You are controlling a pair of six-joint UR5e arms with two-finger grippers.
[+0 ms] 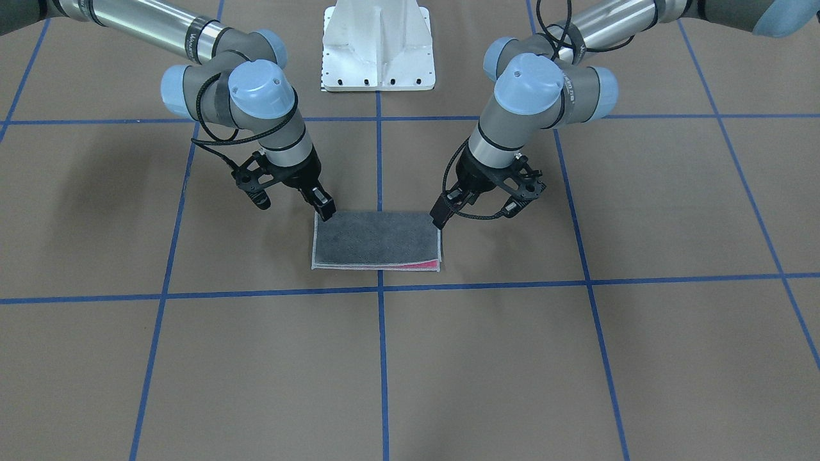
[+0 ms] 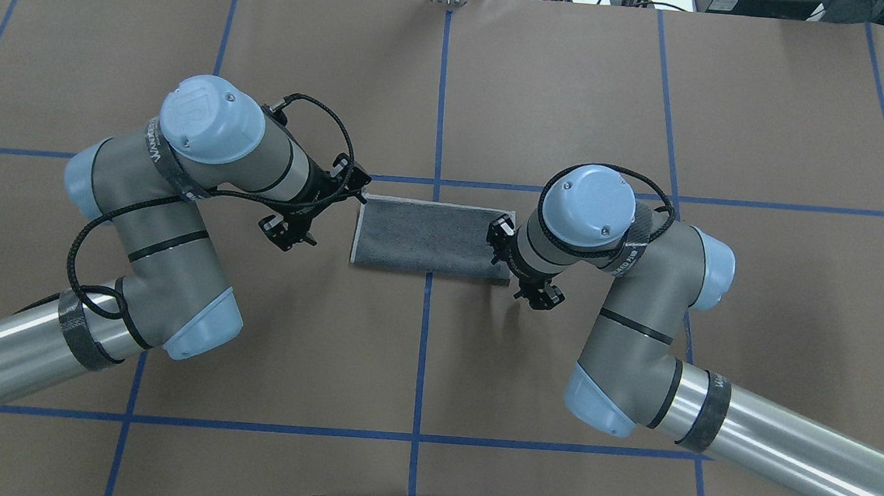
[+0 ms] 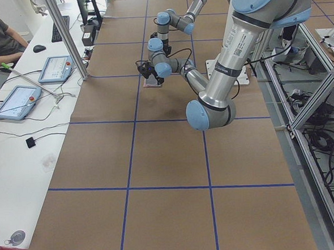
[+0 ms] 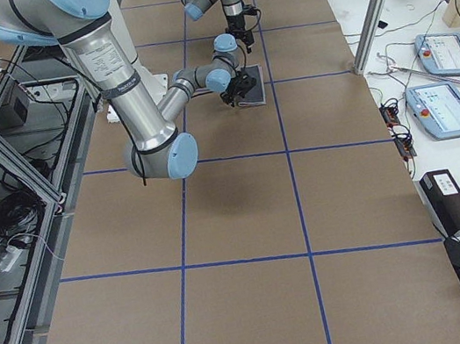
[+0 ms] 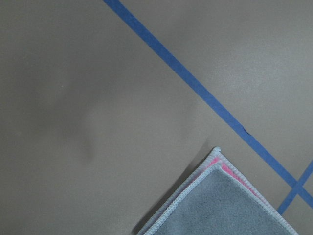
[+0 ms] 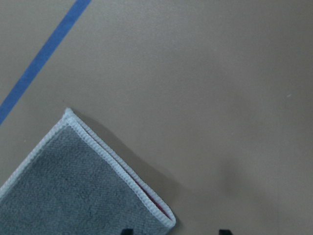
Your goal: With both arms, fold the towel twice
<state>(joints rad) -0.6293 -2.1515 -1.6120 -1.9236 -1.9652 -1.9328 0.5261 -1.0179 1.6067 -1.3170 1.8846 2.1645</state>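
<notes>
At the desk point(image 1: 512, 358) centre, the half-folded towel point(image 1: 377, 238) lies flat. Right claw point(image 1: 325, 208) parted, left claw point(image 1: 439, 219) wide open, both flanking it to refold.

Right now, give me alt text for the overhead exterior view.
A grey towel, folded into a rectangle, lies flat on a brown table across a blue tape line. The robot's left hand is at its left end, the right hand at its right end.
</notes>
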